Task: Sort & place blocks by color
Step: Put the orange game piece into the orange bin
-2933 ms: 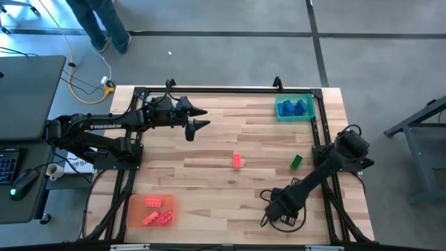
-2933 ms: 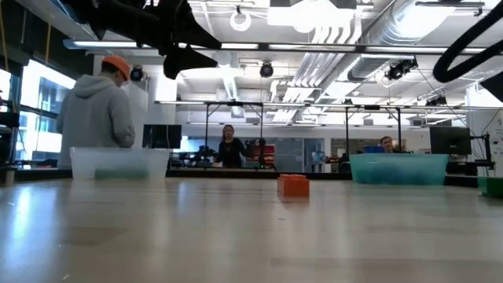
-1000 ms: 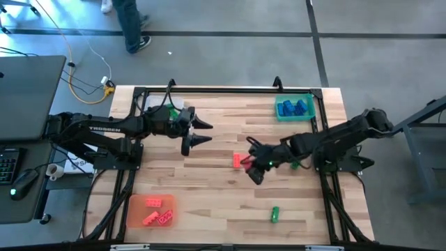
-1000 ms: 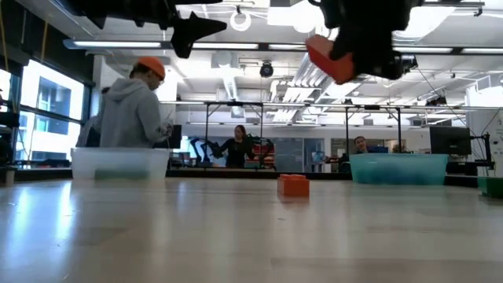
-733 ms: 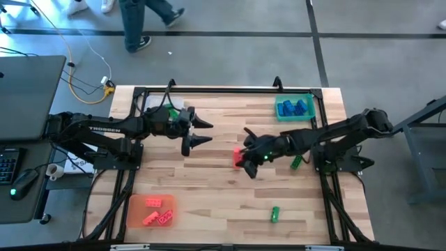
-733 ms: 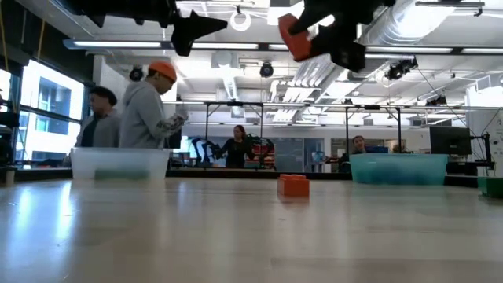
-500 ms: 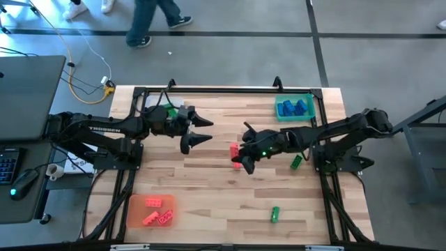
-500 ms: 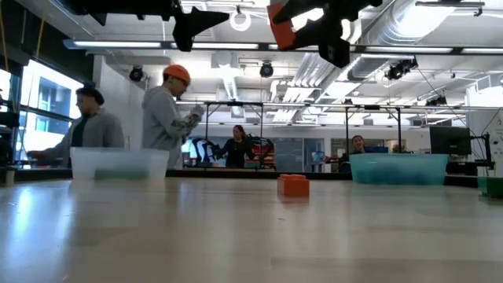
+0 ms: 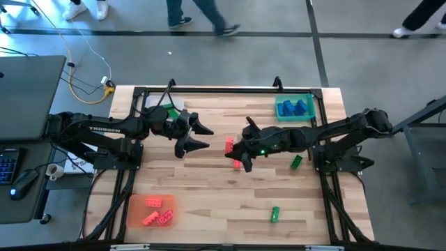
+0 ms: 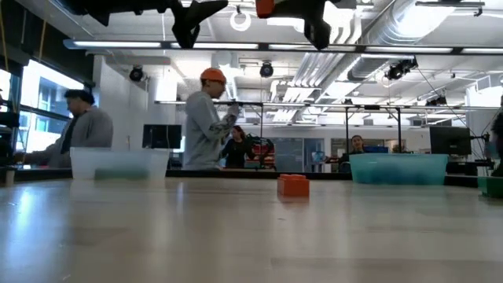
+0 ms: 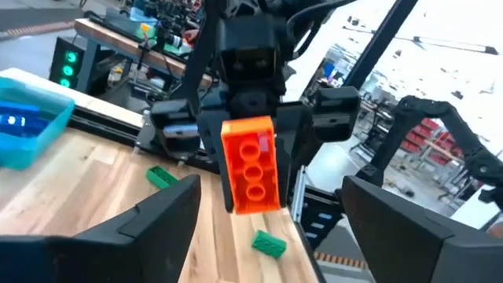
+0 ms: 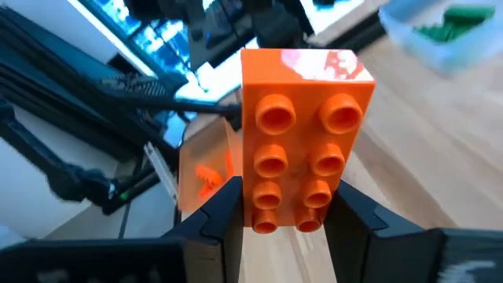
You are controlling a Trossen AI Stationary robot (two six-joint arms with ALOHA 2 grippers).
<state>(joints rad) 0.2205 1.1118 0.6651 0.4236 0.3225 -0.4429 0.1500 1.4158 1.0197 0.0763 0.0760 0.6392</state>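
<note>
A red block [image 9: 228, 144] hangs in the air over the table's middle, with my right gripper [image 9: 235, 152] shut on it. In the left wrist view that block [image 11: 251, 165] faces my left gripper [image 9: 206, 137], which stands open just to its left, level and touching nothing. Another red block [image 9: 237, 165] lies flat on the table under the right gripper. Two green blocks [image 9: 296, 162] [image 9: 274, 213] lie on the table's right half. My right gripper pinches the red block's two long sides at its near end [image 12: 263, 214] between its two fingers [image 12: 357, 216]. The fingers come from the table's right, nearly level, and lie crosswise to the block's length. The block is lifted clear and sticks out sideways from the fingers toward the table's far side.
A blue tray [image 9: 307, 115] with blue blocks stands at the far right. An orange tray [image 9: 136, 216] with red blocks stands at the near left. A clear tray [image 9: 155, 102] with green in it lies under the left arm. People walk beyond the far edge.
My right gripper has carried the red block up and toward the table's left and far side, tipping from slanted down to nearly level. The block now hangs close in front of my left gripper, whose wrist has rolled a little.
</note>
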